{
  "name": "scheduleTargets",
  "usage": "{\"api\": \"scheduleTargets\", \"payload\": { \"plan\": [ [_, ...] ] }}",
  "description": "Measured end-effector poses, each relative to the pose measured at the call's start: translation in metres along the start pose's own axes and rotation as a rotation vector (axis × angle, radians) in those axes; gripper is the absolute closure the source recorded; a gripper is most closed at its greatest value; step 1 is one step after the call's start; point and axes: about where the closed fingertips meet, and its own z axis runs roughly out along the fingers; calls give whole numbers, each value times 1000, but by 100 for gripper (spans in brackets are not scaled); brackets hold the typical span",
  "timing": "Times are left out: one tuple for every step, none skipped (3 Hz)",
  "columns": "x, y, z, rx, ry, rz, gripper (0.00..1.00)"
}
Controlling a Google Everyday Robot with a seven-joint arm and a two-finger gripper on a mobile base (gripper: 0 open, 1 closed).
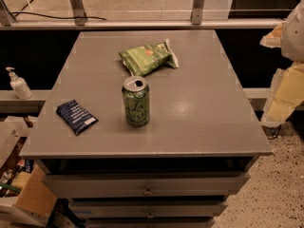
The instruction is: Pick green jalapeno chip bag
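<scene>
The green jalapeno chip bag (148, 57) lies flat on the grey table top (204, 108), towards the back and near the middle, with its whitish sealed end pointing right. It is light green and crinkled, with a small red mark. My gripper (286, 75) is at the far right edge of the view, beside the table and well to the right of the bag, touching nothing on the table.
A green drink can (136, 101) stands upright in front of the bag. A flat dark blue packet (76, 116) lies at the front left. A white pump bottle (18, 84) stands on a ledge to the left. Drawers (148, 191) are below the top.
</scene>
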Motion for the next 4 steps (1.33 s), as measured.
{"api": "scheduleTargets", "payload": {
  "plan": [
    [0,0,0,0,0,0,0],
    [-6,-2,8,27,-34,11,0],
    [-22,-11,38,59,-114,37,0],
    [-46,-29,68,99,-202,56,0]
  ]
}}
